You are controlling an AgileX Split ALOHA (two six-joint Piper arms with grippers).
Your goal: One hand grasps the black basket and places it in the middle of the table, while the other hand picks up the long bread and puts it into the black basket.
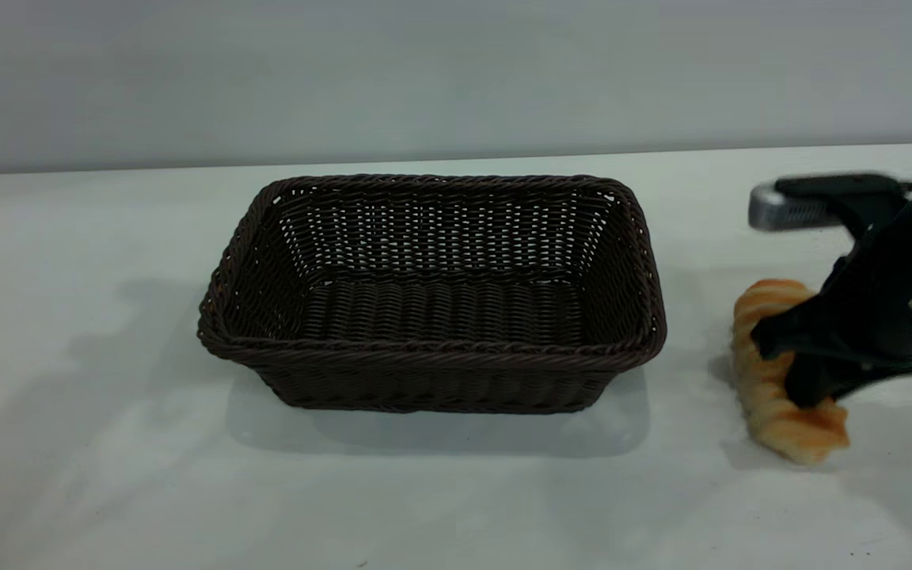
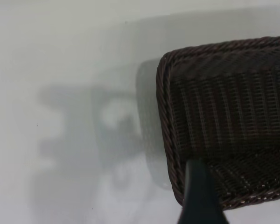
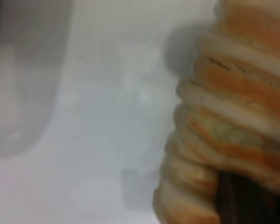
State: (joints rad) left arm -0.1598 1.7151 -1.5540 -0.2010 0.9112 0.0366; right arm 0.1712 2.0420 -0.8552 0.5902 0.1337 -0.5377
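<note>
The black basket [image 1: 432, 293] stands upright and empty in the middle of the white table [image 1: 108, 443]. The long bread [image 1: 792, 431] lies on the table to the basket's right. My right gripper [image 1: 784, 364] is down over it, its black fingers closed across the loaf's middle. In the right wrist view the ridged bread [image 3: 233, 107] fills one side, with a dark finger [image 3: 238, 200] pressed against it. In the left wrist view one black finger [image 2: 199, 196] of my left gripper hangs above a corner of the basket [image 2: 224, 121]. The other finger is out of view, and nothing is held.
A pale wall runs along the table's far edge. Bare white tabletop lies left of the basket [image 1: 68, 317] and in front of it. The right arm's silver-grey part [image 1: 788, 210] sticks out above the bread.
</note>
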